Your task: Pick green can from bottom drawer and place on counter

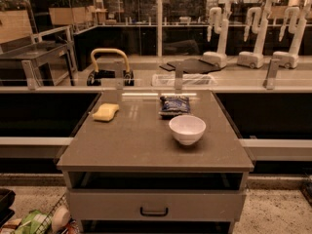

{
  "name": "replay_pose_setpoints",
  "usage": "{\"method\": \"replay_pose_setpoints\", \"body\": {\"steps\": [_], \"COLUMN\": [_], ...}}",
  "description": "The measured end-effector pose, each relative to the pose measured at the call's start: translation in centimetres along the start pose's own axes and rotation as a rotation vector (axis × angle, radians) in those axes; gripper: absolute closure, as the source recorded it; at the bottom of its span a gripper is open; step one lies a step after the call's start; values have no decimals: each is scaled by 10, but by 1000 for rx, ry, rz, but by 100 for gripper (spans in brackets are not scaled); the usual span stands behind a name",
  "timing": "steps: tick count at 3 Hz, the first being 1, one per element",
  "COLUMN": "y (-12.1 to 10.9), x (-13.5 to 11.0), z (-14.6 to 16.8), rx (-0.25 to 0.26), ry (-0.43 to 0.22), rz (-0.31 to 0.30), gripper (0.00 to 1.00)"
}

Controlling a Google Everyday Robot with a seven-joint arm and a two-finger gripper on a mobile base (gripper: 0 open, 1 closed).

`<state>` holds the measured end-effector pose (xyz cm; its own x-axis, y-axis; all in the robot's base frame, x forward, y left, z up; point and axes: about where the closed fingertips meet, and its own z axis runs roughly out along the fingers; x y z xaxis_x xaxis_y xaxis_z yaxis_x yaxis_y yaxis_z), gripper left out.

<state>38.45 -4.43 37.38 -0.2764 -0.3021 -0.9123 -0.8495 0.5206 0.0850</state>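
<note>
The counter [141, 140] is the grey-brown stone-like top of a grey drawer unit in the middle of the view. The green can is out of view. A closed drawer with a dark handle [154, 211] shows under an open slot below the counter; anything lower is cut off by the frame edge. My gripper is not in view.
On the counter lie a yellow sponge [106, 112], a blue snack bag [174, 105] and a white bowl [187, 129]. A pale ledge with glass panels [156, 84] runs behind. A wire basket with items [39, 222] sits on the floor at the lower left.
</note>
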Motion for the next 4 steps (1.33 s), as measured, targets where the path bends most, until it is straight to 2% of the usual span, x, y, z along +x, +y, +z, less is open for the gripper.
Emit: {"method": "replay_pose_setpoints", "body": {"steps": [1,2,3,4], "y": [-4,-19,-40,-54], "x": [4,2,4,12], "z": [11,58,121,167], "rx": [0,-12,-38,-63], "ry": [-2,-40,-117,-153], "rz": [7,-30,-57,-90], "gripper": [0,0,0,0]}}
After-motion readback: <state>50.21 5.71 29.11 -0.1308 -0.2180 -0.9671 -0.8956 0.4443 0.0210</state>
